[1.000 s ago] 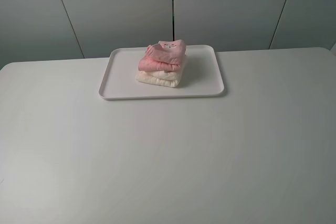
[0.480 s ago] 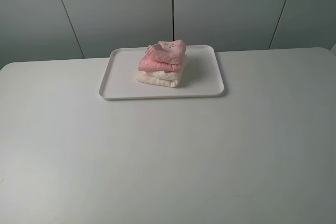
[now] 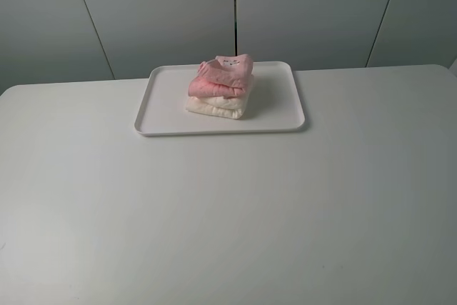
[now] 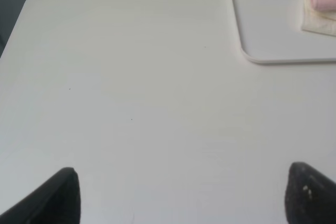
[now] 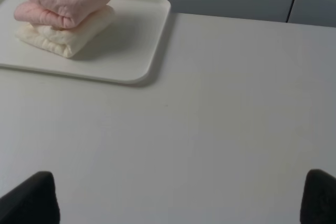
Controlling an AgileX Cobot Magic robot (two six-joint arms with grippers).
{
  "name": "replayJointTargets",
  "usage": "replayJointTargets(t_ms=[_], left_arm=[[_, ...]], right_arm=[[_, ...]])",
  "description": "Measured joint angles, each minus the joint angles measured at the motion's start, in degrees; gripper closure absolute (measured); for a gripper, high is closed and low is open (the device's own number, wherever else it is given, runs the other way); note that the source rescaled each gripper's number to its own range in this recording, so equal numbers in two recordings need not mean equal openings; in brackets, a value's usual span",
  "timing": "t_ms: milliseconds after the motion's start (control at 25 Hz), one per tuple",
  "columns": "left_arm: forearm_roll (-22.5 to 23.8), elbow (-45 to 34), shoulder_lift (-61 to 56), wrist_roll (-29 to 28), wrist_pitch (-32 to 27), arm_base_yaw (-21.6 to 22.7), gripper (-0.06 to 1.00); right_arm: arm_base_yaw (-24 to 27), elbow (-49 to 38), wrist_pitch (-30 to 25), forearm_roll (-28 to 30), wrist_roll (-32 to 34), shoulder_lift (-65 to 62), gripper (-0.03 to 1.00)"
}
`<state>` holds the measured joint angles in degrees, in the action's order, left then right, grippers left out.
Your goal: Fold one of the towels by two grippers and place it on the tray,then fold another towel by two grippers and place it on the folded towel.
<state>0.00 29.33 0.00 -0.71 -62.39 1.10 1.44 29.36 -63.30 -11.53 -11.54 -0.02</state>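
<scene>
Both claws gape wide, holding nothing: left gripper (image 4: pixel 181 195), right gripper (image 5: pixel 181 198). Well ahead of them, the tray (image 3: pixel 168 108) carries the cream towel (image 3: pixel 216 107) (folded), pink towel (image 3: pixel 223 76) stacked on top.

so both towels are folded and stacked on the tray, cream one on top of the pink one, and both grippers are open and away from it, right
One thing is off: the order of the stack. The pink towel lies on top of the cream towel, not under it, as the exterior high view shows. The rest holds: both are folded and stacked on the tray, and the left gripper and right gripper are open and away from it.
</scene>
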Motion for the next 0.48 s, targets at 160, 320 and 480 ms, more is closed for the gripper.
replayJointTargets(t_ms=[160,320,480], left_arm=[[0.0,0.0,0.0,0.0,0.0,0.0,-0.06],[0.0,0.0,0.0,0.0,0.0,0.0,-0.06],[0.0,0.0,0.0,0.0,0.0,0.0,-0.06]], right_arm=[[0.0,0.0,0.0,0.0,0.0,0.0,-0.03],[0.0,0.0,0.0,0.0,0.0,0.0,-0.03],[0.0,0.0,0.0,0.0,0.0,0.0,-0.03]])
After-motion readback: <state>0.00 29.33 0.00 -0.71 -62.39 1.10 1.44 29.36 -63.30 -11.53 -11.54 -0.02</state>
